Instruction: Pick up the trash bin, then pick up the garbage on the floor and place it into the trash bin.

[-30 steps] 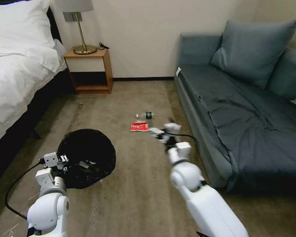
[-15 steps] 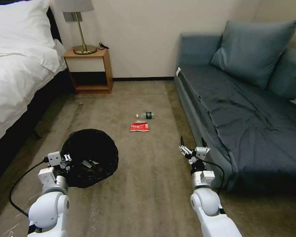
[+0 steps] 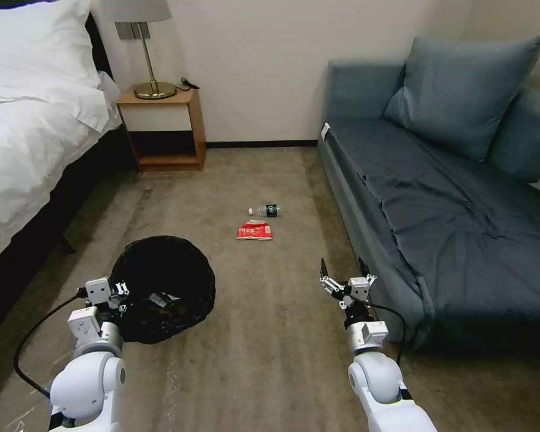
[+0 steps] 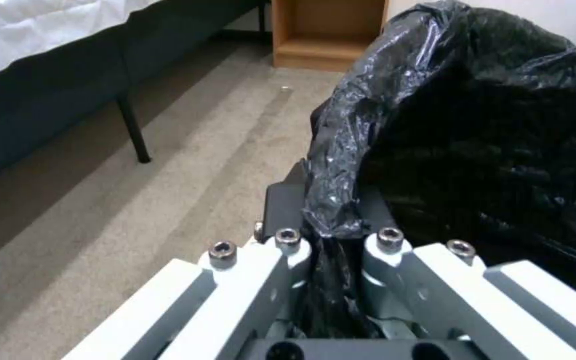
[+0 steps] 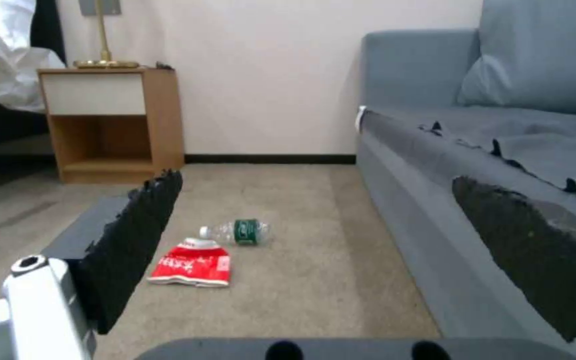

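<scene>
The trash bin, covered by its crinkly black bag, is held up off the carpet floor at my front left. My left gripper is shut on the bag's near rim, and the plastic is pinched between its fingers. Some small pieces lie inside the bin. Garbage lies farther ahead on the floor: a clear bottle with a green label and a red-white snack packet. My right gripper hovers open and empty, well short of them and beside the sofa's front.
A grey-blue sofa runs along the right, close to my right arm. A white bed lines the left, with a wooden nightstand and lamp at the back wall. Open carpet lies between bin and sofa.
My right arm has drawn back from beside the snack packet toward me, its gripper now open near the sofa's front. The left gripper and bin have barely moved.
</scene>
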Robot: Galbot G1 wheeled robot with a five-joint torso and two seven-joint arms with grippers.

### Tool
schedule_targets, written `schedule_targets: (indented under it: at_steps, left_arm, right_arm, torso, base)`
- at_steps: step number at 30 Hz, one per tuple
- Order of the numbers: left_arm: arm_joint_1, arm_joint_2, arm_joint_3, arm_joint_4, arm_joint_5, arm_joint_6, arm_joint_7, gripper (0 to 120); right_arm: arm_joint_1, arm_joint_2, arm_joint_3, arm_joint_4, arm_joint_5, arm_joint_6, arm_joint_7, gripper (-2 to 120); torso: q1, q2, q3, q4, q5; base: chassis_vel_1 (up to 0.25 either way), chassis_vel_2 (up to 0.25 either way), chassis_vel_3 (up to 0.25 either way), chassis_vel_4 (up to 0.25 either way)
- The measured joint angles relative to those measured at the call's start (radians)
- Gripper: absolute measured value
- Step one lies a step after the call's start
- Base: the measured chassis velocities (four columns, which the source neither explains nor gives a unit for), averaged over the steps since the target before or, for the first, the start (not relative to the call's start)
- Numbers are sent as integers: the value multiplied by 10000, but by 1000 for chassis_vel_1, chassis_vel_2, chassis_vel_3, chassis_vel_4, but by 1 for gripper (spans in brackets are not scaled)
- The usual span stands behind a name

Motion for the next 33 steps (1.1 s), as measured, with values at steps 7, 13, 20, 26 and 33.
schedule_targets:
  at_steps: [7,13,20,26,33]
  left_arm:
    - [36,-57,32,3,49,-66,-12,4]
    - [54,-98,68,87,170,-145,-12,4]
    - [53,-87,53,88,168,-159,-9,4]
    - [68,-81,30,88,167,-170,-8,4]
    - [70,-77,3,102,165,-198,-7,4]
  right_arm:
    - [17,-26,81,-43,69,3,-142,100]
    - [-3,-17,105,-75,46,13,-218,100]
    - [-45,11,25,-90,32,-15,-223,100]
    - [-39,27,-81,-160,-37,-30,-238,100]
    - [44,74,-290,-153,-118,-182,-227,100]
  torso:
    - [1,0,0,0,1]
    - [0,0,0,0,1]
    - [0,0,1,-2,0]
    - [0,0,1,0,1]
    - [0,0,1,-1,0]
  base:
    - [0,0,0,0]
    - [-40,35,45,-46]
    - [-80,89,74,-82]
    - [-70,81,69,-63]
    - [-74,65,63,-76]
